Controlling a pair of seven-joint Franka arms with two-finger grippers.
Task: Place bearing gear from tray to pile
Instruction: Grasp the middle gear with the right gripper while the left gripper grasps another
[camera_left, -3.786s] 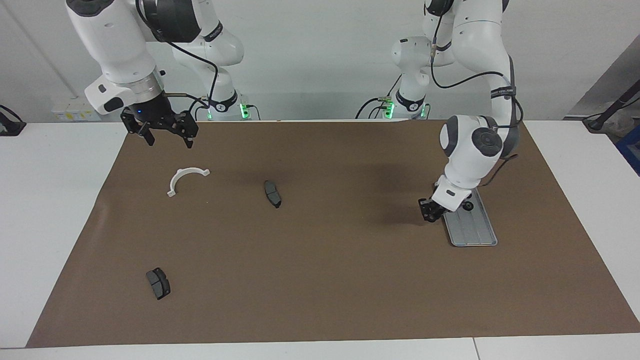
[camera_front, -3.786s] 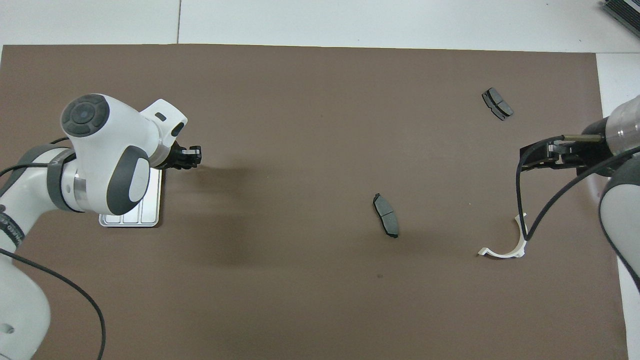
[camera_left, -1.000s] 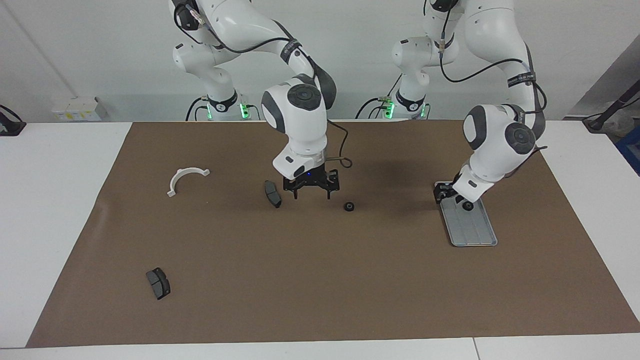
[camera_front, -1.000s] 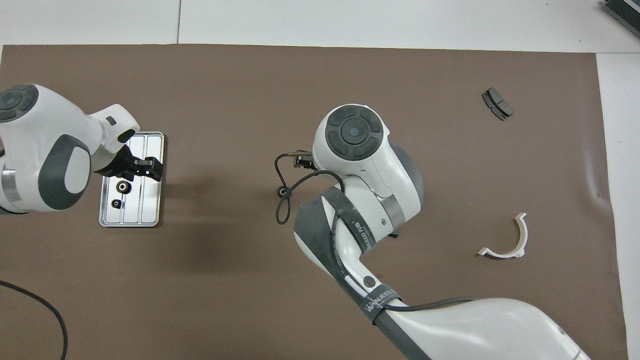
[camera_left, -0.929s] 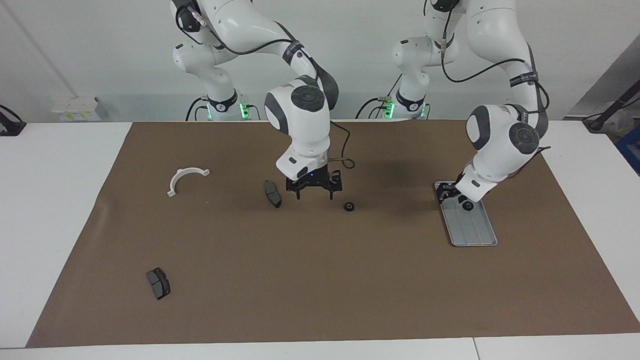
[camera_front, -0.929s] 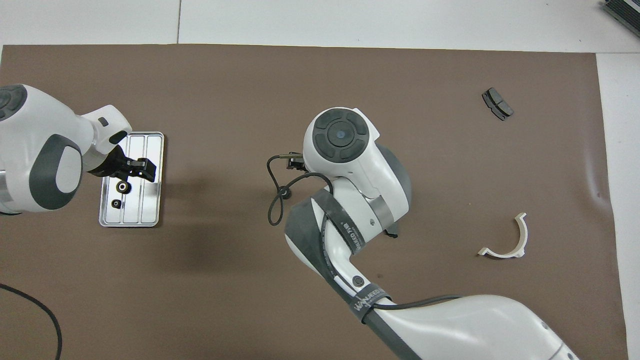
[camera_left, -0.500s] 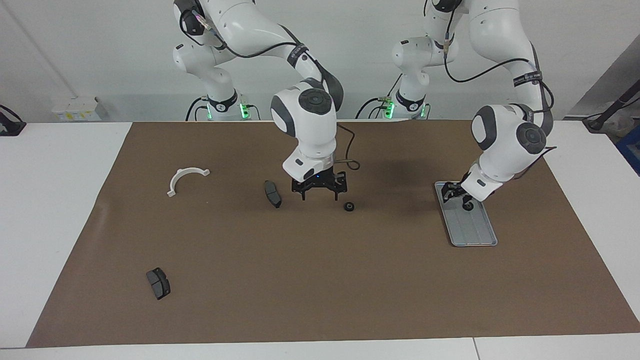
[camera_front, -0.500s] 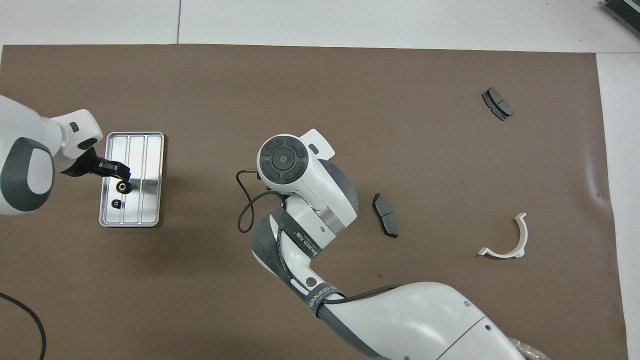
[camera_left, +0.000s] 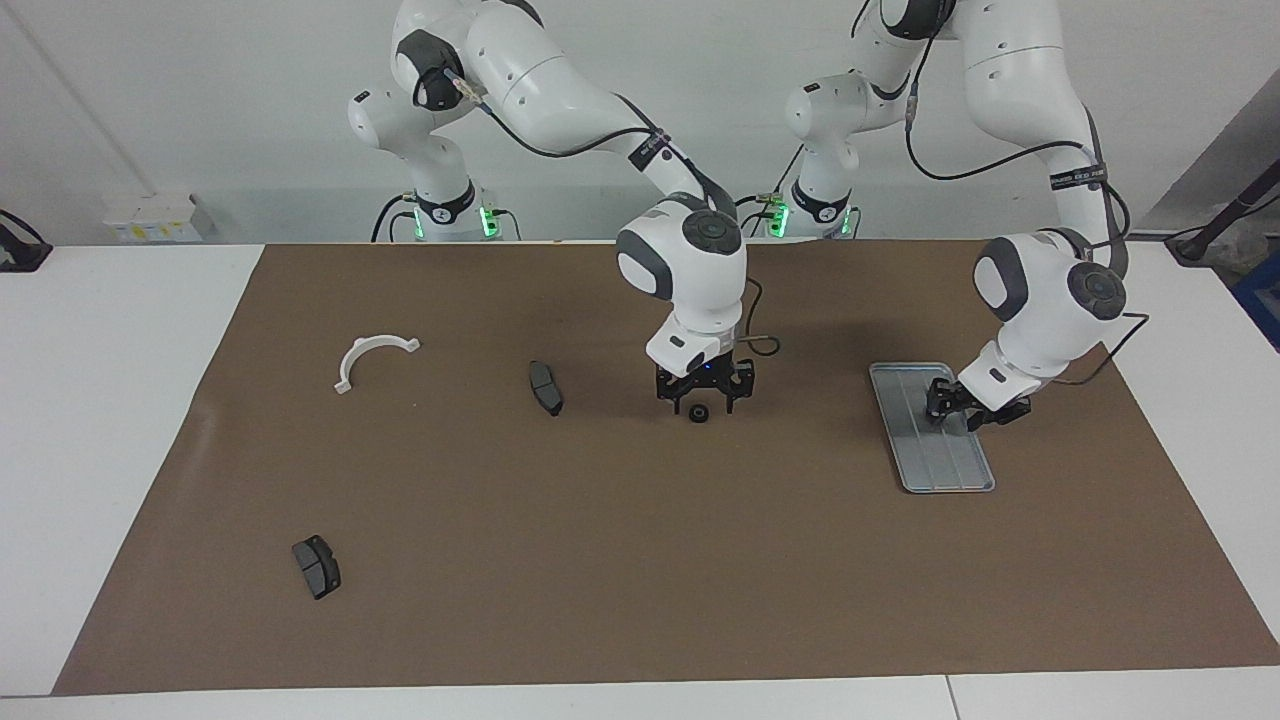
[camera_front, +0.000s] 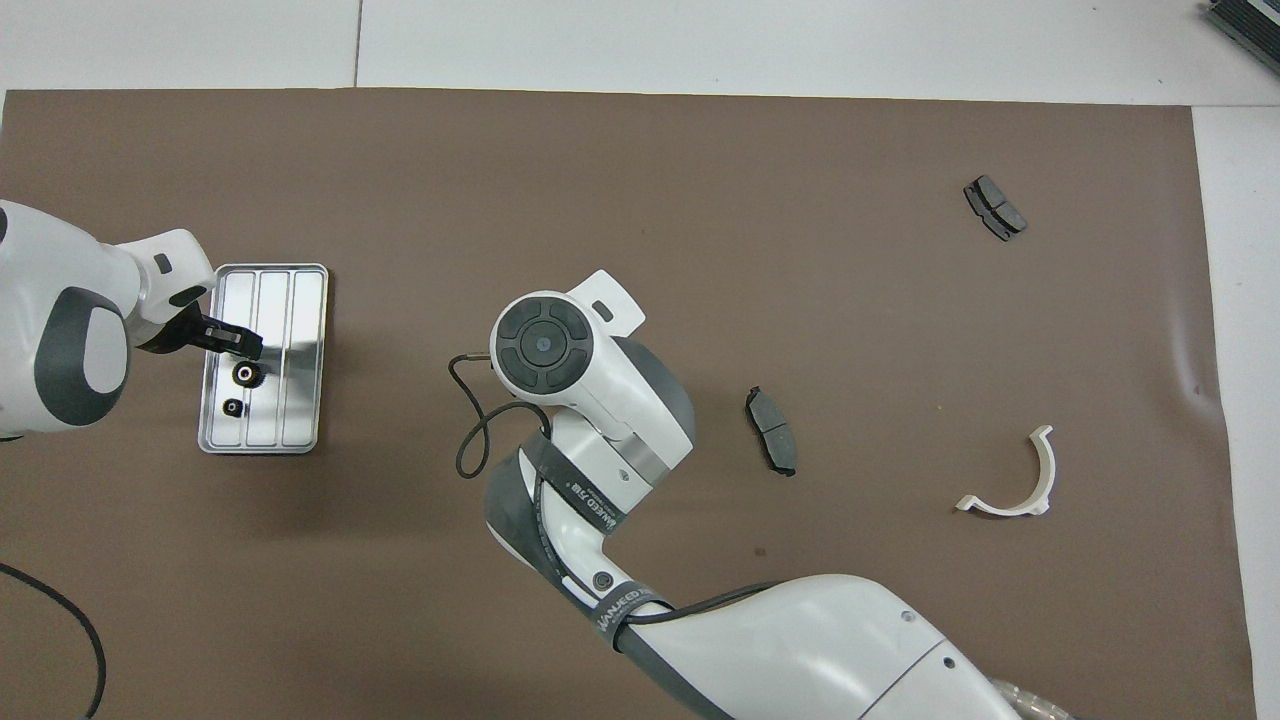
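Two white Franka arms, dark grey joint caps.
Glossy white shells; black grippers: right gripper (camera_left: 704, 397), left gripper (camera_left: 968, 408). Black cables loop along forearms; lettered grey bands; green lights at bases.

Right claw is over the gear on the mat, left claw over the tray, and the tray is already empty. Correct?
Not quite: the overhead view shows two small dark gears on the tray. The right claw is over the gear on the mat, the left claw over the tray.

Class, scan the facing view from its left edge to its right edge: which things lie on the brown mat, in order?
Lone brake pad → white half-ring bracket → second brake pad → small black gear under the right gripper → tray under the left gripper.
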